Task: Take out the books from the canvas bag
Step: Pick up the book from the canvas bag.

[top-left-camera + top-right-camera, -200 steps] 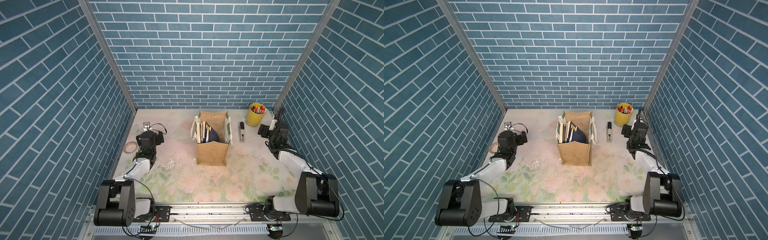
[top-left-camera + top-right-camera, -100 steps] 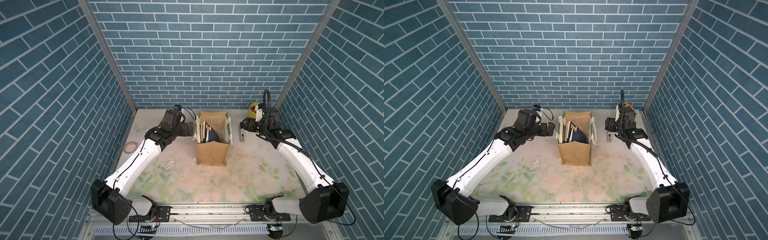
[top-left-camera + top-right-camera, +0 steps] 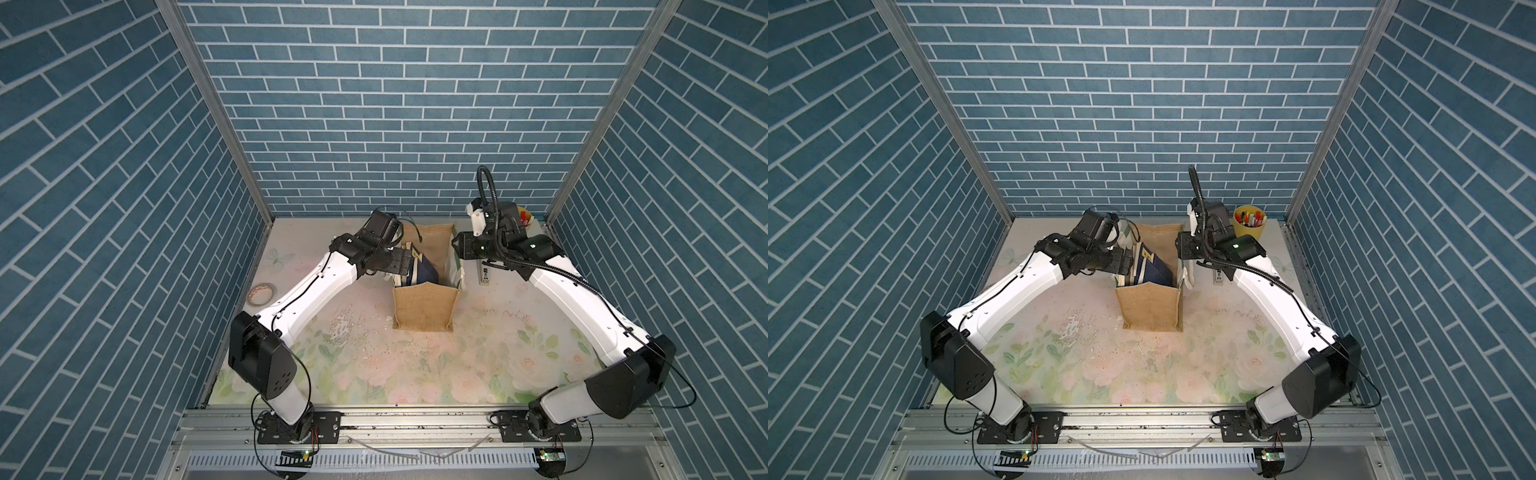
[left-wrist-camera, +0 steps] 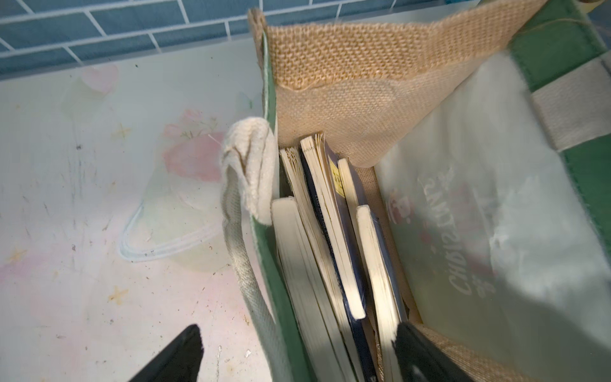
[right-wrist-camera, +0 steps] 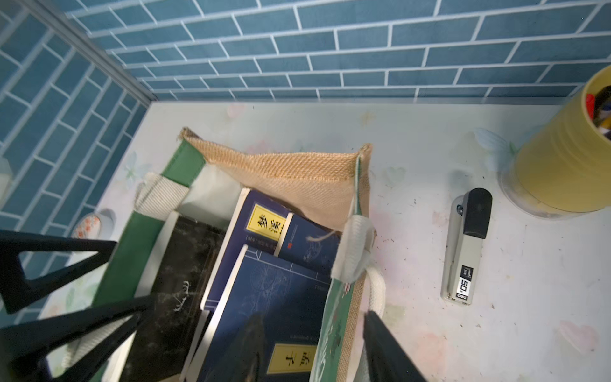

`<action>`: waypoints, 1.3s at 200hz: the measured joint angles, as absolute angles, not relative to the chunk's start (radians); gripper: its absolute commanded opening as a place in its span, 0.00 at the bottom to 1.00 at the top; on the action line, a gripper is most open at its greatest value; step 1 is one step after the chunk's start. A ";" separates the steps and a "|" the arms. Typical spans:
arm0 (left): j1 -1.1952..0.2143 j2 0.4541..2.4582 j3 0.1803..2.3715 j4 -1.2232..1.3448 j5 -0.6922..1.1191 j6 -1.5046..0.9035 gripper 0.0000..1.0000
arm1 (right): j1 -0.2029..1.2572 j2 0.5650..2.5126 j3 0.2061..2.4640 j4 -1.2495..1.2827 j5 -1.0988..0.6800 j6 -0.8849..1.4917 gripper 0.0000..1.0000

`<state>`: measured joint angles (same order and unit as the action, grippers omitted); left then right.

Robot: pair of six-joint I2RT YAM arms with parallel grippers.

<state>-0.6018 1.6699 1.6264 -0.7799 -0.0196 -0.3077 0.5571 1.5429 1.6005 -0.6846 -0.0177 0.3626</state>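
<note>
Blue-brick booth, floral tabletop (image 3: 374,374): canvas bag (image 3: 424,305) upright mid-table near the back wall, books (image 3: 422,266) on edge inside it, crowded to its left side, left gripper (image 4: 297,327) spread wide astride that side wall and the books, right gripper (image 5: 312,314) parted astride the opposite wall, both released.
</note>
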 measured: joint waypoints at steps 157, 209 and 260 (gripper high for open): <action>-0.608 1.681 1.802 -1.081 0.080 -0.435 0.65 | 0.678 1.895 2.199 -1.179 -0.142 0.546 0.49; -0.608 1.681 1.769 -1.113 0.150 -0.436 0.51 | 0.685 1.919 2.101 -1.178 -0.161 0.578 0.55; -0.608 1.684 1.769 -1.124 0.224 -0.436 0.39 | 0.685 1.972 2.088 -1.163 -0.146 0.588 0.55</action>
